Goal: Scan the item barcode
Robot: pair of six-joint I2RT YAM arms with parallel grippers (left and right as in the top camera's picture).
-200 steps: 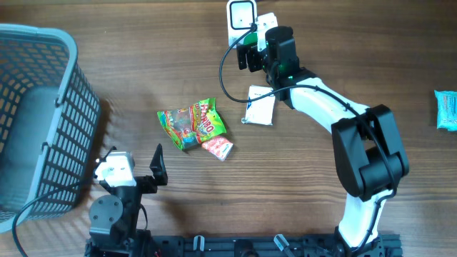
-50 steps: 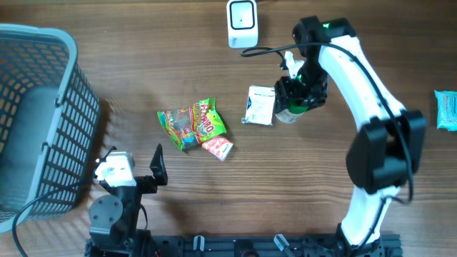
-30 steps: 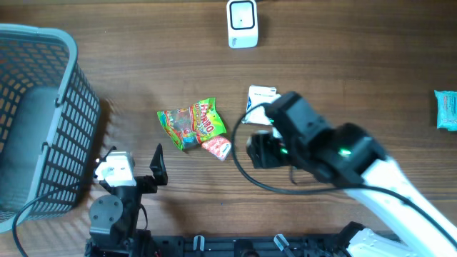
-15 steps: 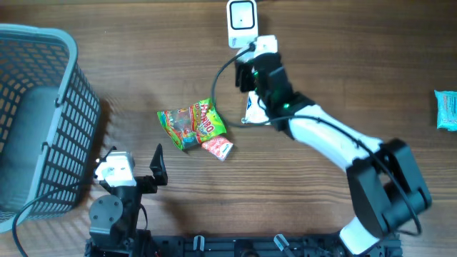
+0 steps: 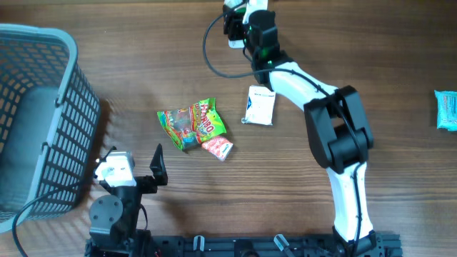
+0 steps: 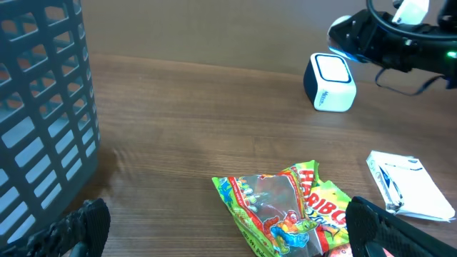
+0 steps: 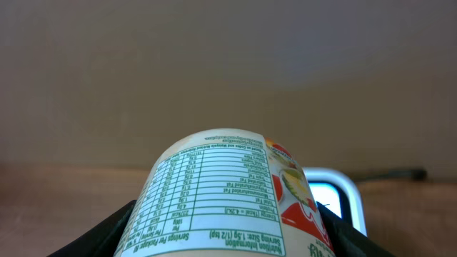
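- Item: small white round cup with a printed nutrition panel [image 7: 214,196]. It is up off the tabletop at the far edge, gripped by the right gripper [image 5: 239,20], with its dark fingers [image 7: 118,232] on either side of the round body.
- Handling, my read: light, thin-walled and likely to dent if squeezed hard. The label looks glossy, so it may slip or roll in the grip. Best held across the body, leaving the printed side clear.
- No barcode shows in the wrist view, just the nutrition panel and part of a red food picture.
- White box scanner with rounded corners [image 6: 330,82] stands at the far edge, just beyond the cup.
- Right arm: stretched long from the near edge to the far edge, wrist over the scanner.
- Left gripper [image 5: 156,170]: spread wide and empty, its arm folded by the near-left corner.
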